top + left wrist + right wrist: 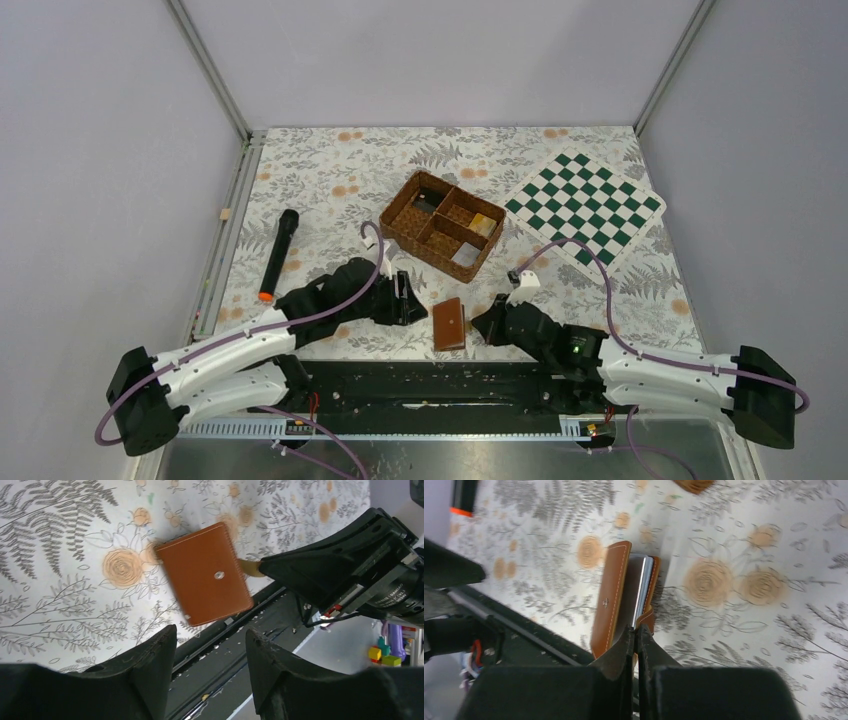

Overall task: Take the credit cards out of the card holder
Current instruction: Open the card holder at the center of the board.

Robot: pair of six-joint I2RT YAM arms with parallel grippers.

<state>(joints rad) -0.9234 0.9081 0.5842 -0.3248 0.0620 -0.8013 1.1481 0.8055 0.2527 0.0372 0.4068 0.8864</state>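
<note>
The brown card holder (449,323) lies near the table's front edge, its cover slightly ajar. In the left wrist view the card holder (206,572) shows its snap stud. My left gripper (408,298) is open and empty just left of it; the open left gripper (210,632) hovers over the table edge. My right gripper (480,325) is at its right side. In the right wrist view the gripper (635,630) is shut at the holder's (611,597) edge, apparently pinching its closing tab (646,617). Blue-grey inner pockets (644,582) show. No credit cards are visible.
A woven three-compartment basket (442,224) stands behind the holder. A green and white chessboard (585,205) lies at the back right. A black microphone with an orange end (278,254) lies to the left. A black rail (430,380) runs along the near edge.
</note>
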